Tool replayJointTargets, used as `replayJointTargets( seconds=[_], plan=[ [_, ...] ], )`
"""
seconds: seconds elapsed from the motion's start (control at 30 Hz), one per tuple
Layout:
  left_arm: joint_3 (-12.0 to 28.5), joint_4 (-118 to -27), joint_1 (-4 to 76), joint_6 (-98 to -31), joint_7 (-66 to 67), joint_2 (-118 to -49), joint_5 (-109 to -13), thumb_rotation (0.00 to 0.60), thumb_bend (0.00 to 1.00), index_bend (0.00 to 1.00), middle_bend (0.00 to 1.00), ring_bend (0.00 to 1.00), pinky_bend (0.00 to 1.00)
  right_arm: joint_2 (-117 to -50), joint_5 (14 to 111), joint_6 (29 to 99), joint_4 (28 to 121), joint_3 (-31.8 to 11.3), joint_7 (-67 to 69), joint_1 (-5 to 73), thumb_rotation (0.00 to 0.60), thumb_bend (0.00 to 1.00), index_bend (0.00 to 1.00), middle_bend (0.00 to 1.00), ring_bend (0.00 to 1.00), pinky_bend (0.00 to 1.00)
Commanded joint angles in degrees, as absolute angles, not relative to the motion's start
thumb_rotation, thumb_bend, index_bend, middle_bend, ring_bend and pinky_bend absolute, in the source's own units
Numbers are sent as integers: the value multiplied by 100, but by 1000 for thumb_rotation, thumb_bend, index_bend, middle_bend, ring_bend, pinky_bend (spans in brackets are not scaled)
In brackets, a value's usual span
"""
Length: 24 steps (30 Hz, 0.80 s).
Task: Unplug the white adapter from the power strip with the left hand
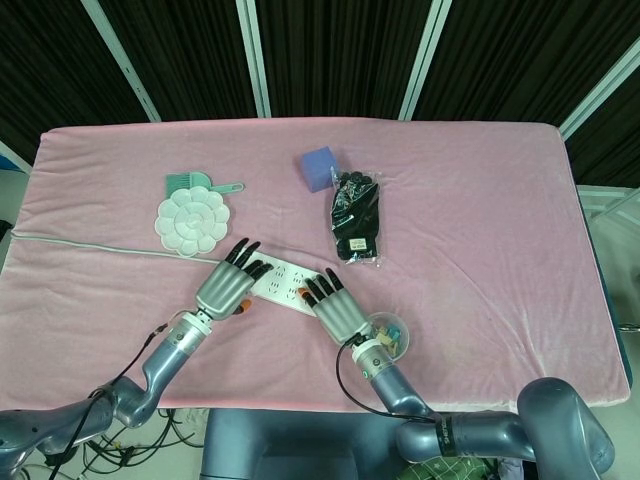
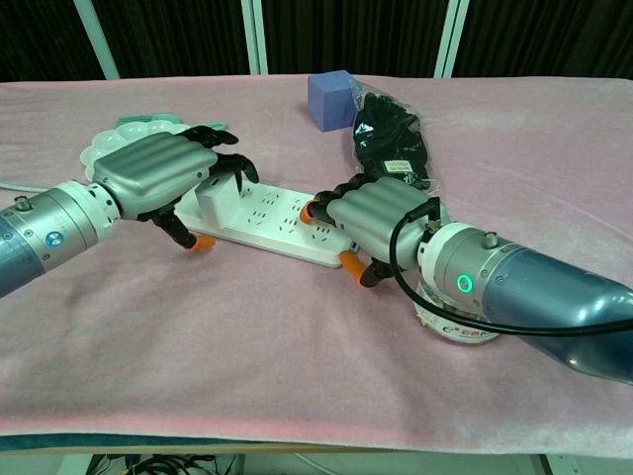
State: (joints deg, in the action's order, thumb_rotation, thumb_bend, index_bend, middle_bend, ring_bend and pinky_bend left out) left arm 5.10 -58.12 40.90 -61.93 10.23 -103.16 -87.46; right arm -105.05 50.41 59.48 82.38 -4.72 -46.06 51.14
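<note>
The white power strip lies slanted on the pink cloth near the middle of the table. The white adapter stands plugged into its left end; in the head view my left hand covers it. My left hand arches over the adapter, dark fingers spread past its top and far side, and its orange-tipped thumb is low on the near side. I see no firm grip on the adapter. My right hand presses on the strip's right end, fingers laid across it.
A white flower-shaped palette and a teal brush lie left of the strip. A blue cube and a bag of black gloves sit behind it. Under my right wrist is a small clear jar. The strip's cable runs left.
</note>
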Motion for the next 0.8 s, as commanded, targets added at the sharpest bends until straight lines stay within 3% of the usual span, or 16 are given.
replayJointTargets(
  seconds=[0.03, 0.43, 0.8],
  plan=[
    [514, -5746, 4093, -6198, 1032, -10351, -8729, 600, 204, 260, 336, 0, 0, -10495, 5040, 5945, 8239, -477, -4608, 5104, 600, 576, 177, 123, 103, 53],
    [565, -5574, 4139, -6256, 988, -10495, -8696, 600, 206, 295, 364, 0, 0, -10470, 5022, 5908, 8250, -499, -4667, 5064, 600, 575, 189, 123, 103, 53],
    [570, -5434, 4166, -6397, 887, -10626, -8751, 600, 366, 406, 470, 18, 2, -10456, 4962, 5877, 8245, -524, -4723, 5036, 600, 576, 195, 123, 103, 53]
  ],
)
